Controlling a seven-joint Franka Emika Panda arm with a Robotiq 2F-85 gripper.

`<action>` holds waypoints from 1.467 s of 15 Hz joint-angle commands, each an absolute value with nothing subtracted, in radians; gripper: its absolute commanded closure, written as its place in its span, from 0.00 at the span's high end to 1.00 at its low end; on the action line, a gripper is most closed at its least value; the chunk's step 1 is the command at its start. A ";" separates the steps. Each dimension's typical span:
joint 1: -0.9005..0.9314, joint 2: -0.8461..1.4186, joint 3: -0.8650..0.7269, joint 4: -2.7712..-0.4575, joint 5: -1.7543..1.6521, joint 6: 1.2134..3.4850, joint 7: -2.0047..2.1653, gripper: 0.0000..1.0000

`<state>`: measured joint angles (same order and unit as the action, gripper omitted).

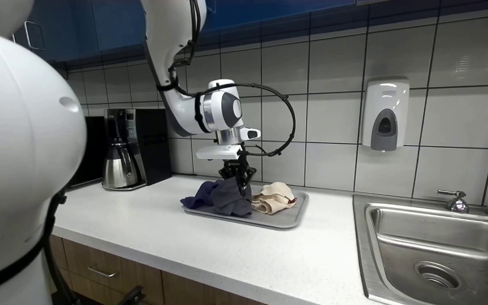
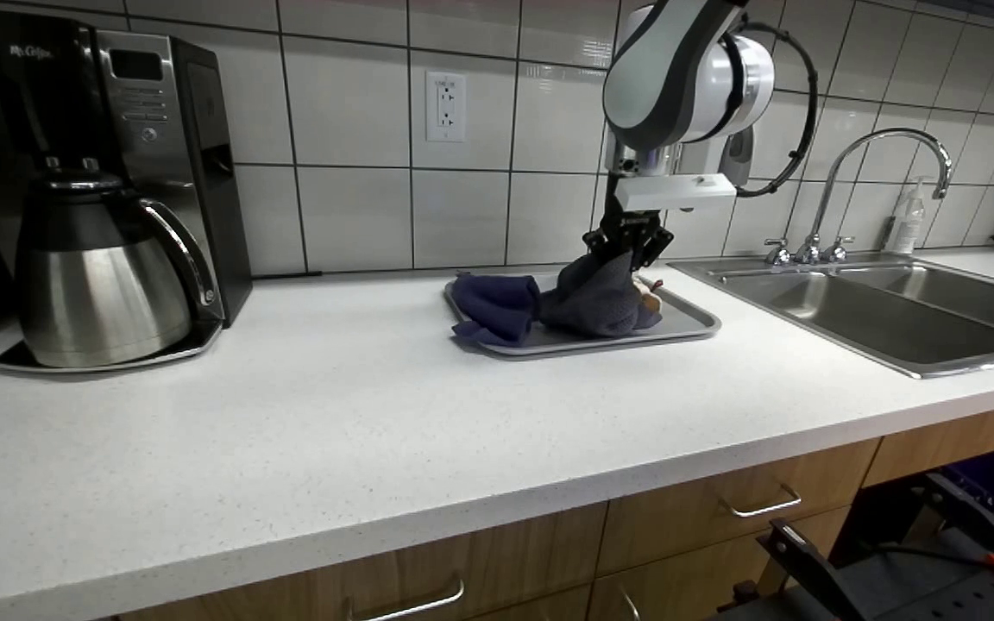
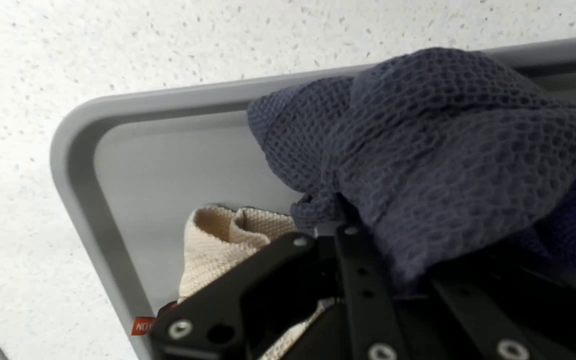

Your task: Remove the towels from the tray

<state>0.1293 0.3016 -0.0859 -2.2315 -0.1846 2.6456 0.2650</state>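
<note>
Above tray (image 1: 289, 219), gripper (image 1: 241, 186) on grey towel (image 1: 226, 199).

White speckly table (image 2: 333, 448) here. Gray tray (image 1: 287, 217) sits flat on it, coffee maker (image 2: 156, 164) too, and they're well apart.

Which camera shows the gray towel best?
The wrist view: the gray towel is largest there, its weave and folds plain. Both exterior views show it smaller, bunched on the tray beside the navy towel.

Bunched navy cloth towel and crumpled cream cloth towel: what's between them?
A bunched dark-gray waffle-weave towel lies between the navy towel and the cream towel; both exterior views show it.
</note>
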 commanded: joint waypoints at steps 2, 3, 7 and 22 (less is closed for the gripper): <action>0.131 0.157 -0.087 -2.349 -0.212 2.632 0.303 0.02; 0.128 0.132 -0.084 -2.369 -0.214 2.632 0.304 0.02; 0.115 0.041 -0.069 -2.449 -0.214 2.632 0.307 0.02; 0.040 -0.164 0.006 -2.685 -0.193 2.632 0.351 0.02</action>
<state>0.0807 -0.1139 -0.0316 -2.6350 -0.1874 2.6455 0.3167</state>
